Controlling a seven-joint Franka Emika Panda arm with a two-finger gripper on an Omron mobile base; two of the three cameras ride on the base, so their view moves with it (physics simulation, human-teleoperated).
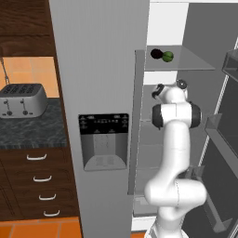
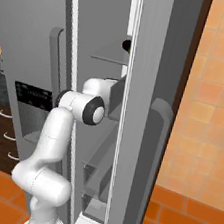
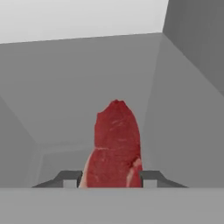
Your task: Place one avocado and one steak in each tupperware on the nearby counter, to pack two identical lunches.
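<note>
A raw red steak (image 3: 116,140) with a pale fat edge stands upright between my gripper's (image 3: 110,179) dark fingertips (image 3: 70,177), which press on its two sides inside the grey fridge compartment. In the left base view my arm (image 1: 174,116) reaches into the open fridge, the hand behind the wrist. One dark avocado (image 1: 157,54) and one green avocado (image 1: 168,56) lie on the glass shelf (image 1: 195,62) above my hand. The dark avocado (image 2: 126,45) also peeks out in the right base view. The dark stone counter (image 1: 28,132) is at the left. The tupperware is out of view.
A silver toaster (image 1: 22,100) stands on the counter over drawers (image 1: 42,179) with silver handles. The shut fridge door with a dispenser (image 1: 104,142) stands between counter and arm. The open door (image 1: 223,125) with bins flanks my arm on the right.
</note>
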